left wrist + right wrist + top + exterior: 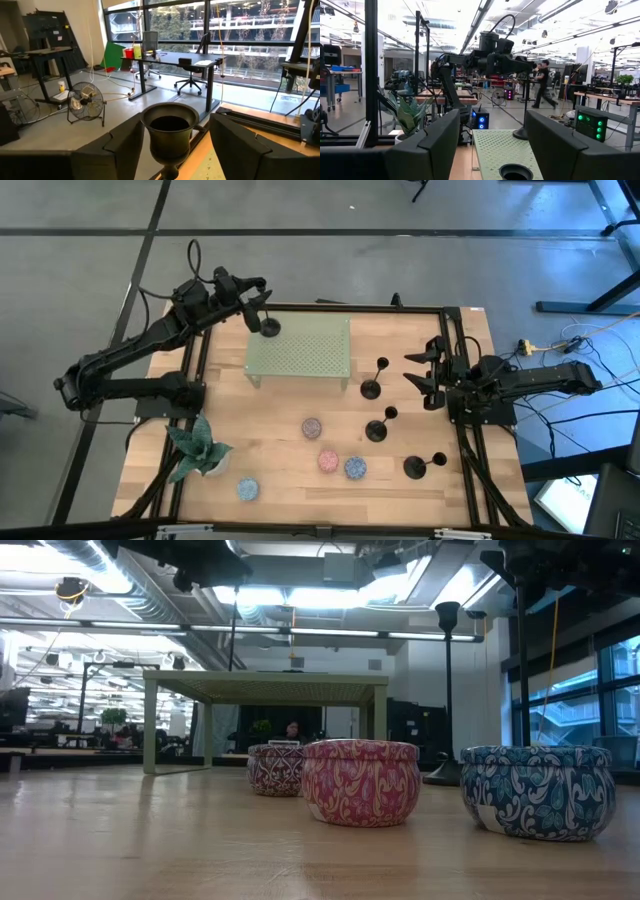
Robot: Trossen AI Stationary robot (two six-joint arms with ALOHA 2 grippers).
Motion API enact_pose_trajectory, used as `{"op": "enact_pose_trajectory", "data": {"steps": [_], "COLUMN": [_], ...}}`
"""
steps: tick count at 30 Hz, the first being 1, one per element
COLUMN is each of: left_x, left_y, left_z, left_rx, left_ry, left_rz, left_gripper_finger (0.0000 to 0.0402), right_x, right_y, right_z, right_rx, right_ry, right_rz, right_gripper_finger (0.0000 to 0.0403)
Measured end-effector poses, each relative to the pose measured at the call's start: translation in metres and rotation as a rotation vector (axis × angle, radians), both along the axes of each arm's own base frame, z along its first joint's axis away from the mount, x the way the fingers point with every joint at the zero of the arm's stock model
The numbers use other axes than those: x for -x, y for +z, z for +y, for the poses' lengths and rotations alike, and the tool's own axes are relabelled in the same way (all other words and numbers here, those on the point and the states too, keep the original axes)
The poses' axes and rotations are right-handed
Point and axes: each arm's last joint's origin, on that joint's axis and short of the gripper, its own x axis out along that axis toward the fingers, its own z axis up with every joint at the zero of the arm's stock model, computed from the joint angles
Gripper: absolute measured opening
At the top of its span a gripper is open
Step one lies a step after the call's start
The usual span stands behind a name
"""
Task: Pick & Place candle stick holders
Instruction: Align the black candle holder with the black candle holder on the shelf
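Left gripper (262,306) at the far left corner of the green perforated stand (300,348), fingers (127,145) spread apart either side of a black candle stick holder (269,327) standing on that corner, not touching its cup, right gripper (425,375) off the stand's right end, fingers parted and empty, three more holders (376,381) on the counter (280,450) right of the stand.

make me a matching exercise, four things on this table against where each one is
Things:
1. potted plant
2. green perforated stand
3. left gripper
4. right gripper

Places:
A. at the table's right edge, open, holding nothing
B. near-left part of the table
C. far middle of the table
D. open around the candle stick holder on the stand's far-left corner

Pairs: 1-B, 2-C, 3-D, 4-A
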Motion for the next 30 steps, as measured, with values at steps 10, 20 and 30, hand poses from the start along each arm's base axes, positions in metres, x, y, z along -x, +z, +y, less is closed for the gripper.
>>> {"op": "enact_pose_trajectory", "data": {"steps": [10, 20, 30], "left_x": [0.023, 0.049, 0.041], "left_y": [0.011, 0.030, 0.031], "left_z": [-0.017, -0.049, -0.077], "left_rx": [-0.020, -0.091, -0.090], "left_ry": [0.013, -0.186, -0.537], "left_rz": [-0.029, -0.142, -0.157], "left_gripper_finger": [0.0235, 0.0235, 0.0235], "right_x": [0.000, 0.000, 0.000], "right_y": [0.000, 0.000, 0.000], "right_z": [0.000, 0.000, 0.000], "right_rx": [0.000, 0.000, -0.001], "right_ry": [0.000, 0.000, 0.000], "right_rz": [0.000, 0.000, 0.000], "right_gripper_finger": [0.0229, 0.0229, 0.0229]}}
